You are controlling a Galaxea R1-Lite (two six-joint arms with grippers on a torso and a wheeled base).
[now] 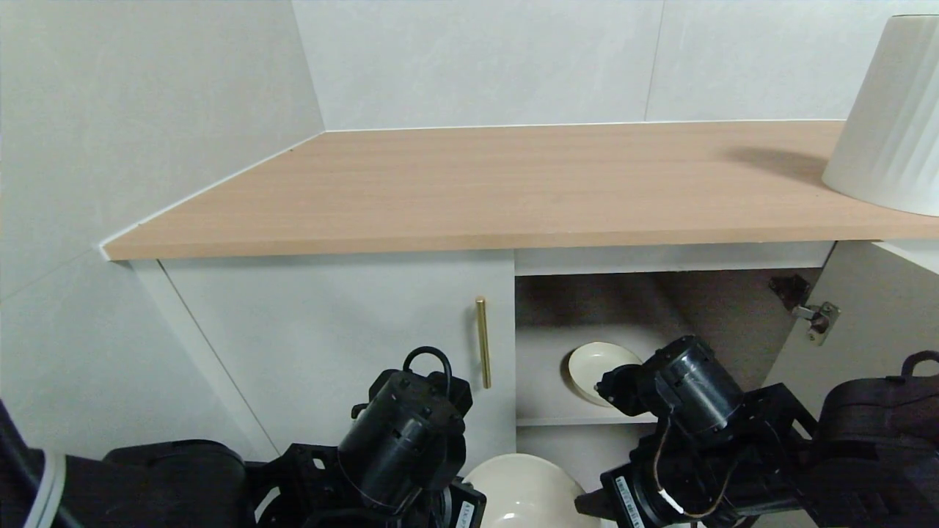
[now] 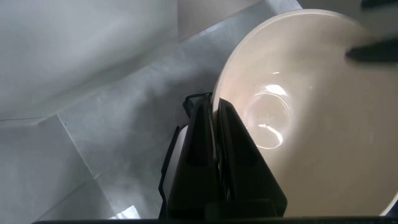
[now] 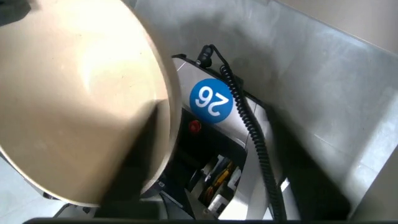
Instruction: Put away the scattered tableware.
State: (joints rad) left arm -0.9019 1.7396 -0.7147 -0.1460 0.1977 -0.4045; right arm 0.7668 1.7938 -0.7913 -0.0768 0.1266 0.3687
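Left hand [image 2: 213, 112] is clamped on the rim of a cream bowl [image 2: 298, 112], at 6 o'clock before the open cabinet [image 1: 660, 293]. Right hand [image 3: 143, 171] lies at the bowl's rim; it is open; I cannot tell whether it is moving. A second bowl [image 1: 596, 370] lies on the shelf [image 1: 543, 400], at 1 o'clock.

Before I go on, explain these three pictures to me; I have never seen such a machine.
This is a two-armed robot. The wide picture comes from a camera on its head; the other two from cameras on its wrists. Ahead stands a light wooden countertop bearing a white pleated lampshade. Below, the white cabinet is open on the right, with a shallow cream dish on its shelf. The left pincer is clamped on the rim of a glossy cream ceramic bowl. The right wrist picture seems to show that bowl's inside.
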